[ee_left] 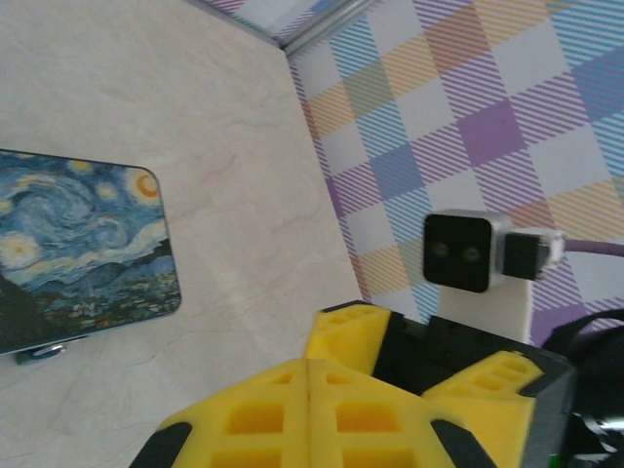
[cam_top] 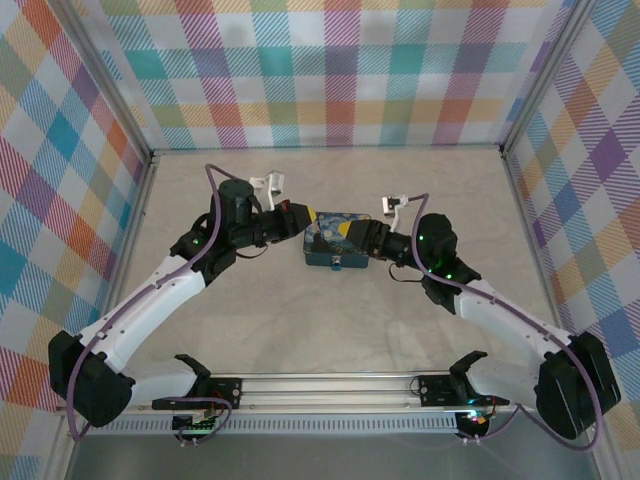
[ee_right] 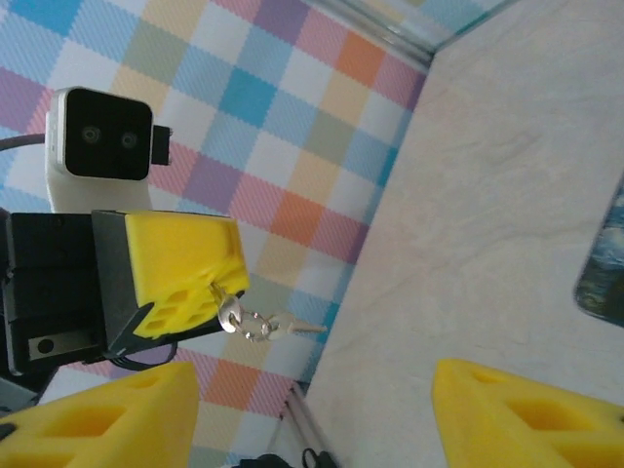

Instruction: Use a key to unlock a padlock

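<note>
Key (ee_right: 294,328) in the air just beyond the far-left corner of the blue painted box (cam_top: 335,245), hanging by a small ring (ee_right: 255,329) from the tip of the left gripper (ee_right: 200,283), with the checked wall (ee_right: 292,117) behind. Left fingers (ee_left: 263,414) pressed together, yellow pads flush along one seam, pinching a silvery tab at the top of that ring. Clear of the beige tabletop (ee_left: 195,117) and apart from the box.

Opposite, right gripper (ee_right: 312,390) at the right end of the box, facing the left one. Right fingers (ee_right: 107,419) spread wide, with nothing gripped between them. Near the key, not touching.

Box flat in the middle of the table between the two grippers, lid painted with a swirling night sky. Small metal piece (ee_left: 41,353) on its near edge, too small to name.

Arms bent inward from the near corners. Left wrist camera (ee_right: 97,136) and right wrist camera (ee_left: 458,252) pointed at each other.
</note>
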